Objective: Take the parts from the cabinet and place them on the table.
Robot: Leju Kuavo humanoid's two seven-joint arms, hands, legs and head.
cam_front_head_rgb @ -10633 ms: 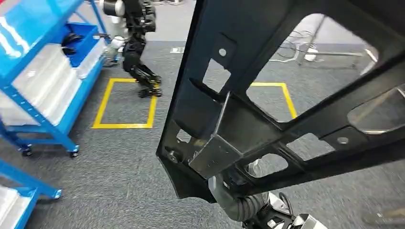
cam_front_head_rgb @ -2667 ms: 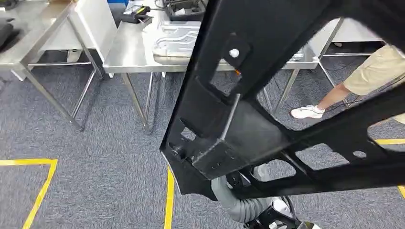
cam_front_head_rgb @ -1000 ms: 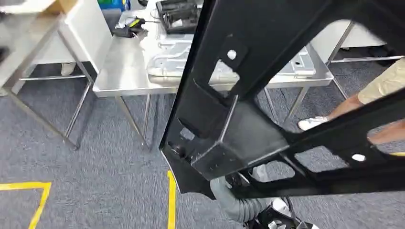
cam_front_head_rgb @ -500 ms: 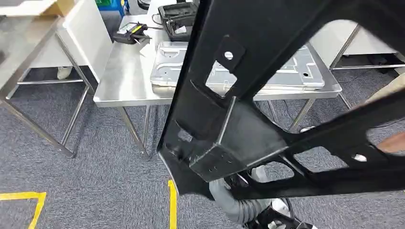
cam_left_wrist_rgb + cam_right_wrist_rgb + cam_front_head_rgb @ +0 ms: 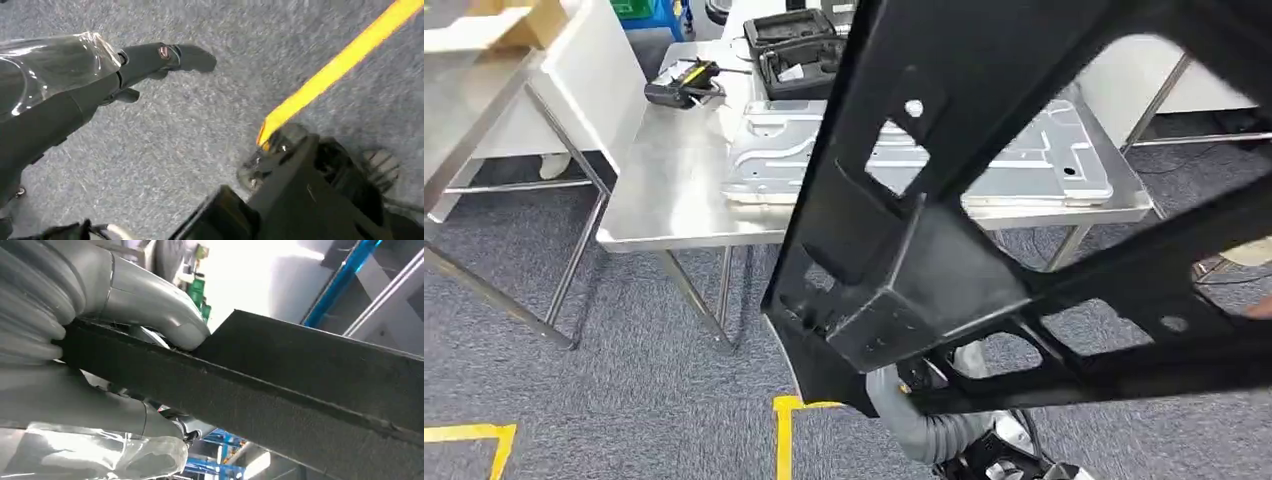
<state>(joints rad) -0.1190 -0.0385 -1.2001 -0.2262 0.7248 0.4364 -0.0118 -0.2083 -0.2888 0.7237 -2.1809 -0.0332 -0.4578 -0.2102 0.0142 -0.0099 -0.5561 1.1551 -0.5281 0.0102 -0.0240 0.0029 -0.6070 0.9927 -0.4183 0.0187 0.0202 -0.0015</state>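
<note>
A large black part (image 5: 984, 250), a flat frame pierced by big cut-outs and small holes, is held up close before the head camera; its long members run on a slant from the lower left, beside the robot's body, up to the upper right and out past the picture's edge; a boxy block is seen on its near face, low down; no brand, label or writing can be read on it. It is carried above the grey carpet, short of a steel table (image 5: 664, 205), and is not yet set down there.

The right hand (image 5: 100, 335) is seen in the right wrist view clamped on an edge of the part; the thick grey thumb is pressed on one face and the rest of the hand lies against the other, so the edge is pinched between them. The left hand (image 5: 120, 70) is seen in the left wrist view above the carpet, beside the robot's own dark legs; one dark finger (image 5: 192, 56) is stretched out straight and touches nothing; how the remaining fingers lie cannot be told.

On the table a silver stamped metal panel (image 5: 924, 150) lies flat; behind it an open black case (image 5: 799, 55) is set, and to its left a black and yellow tool (image 5: 682, 85); yellow tape (image 5: 786, 440) is laid on the carpet.
</note>
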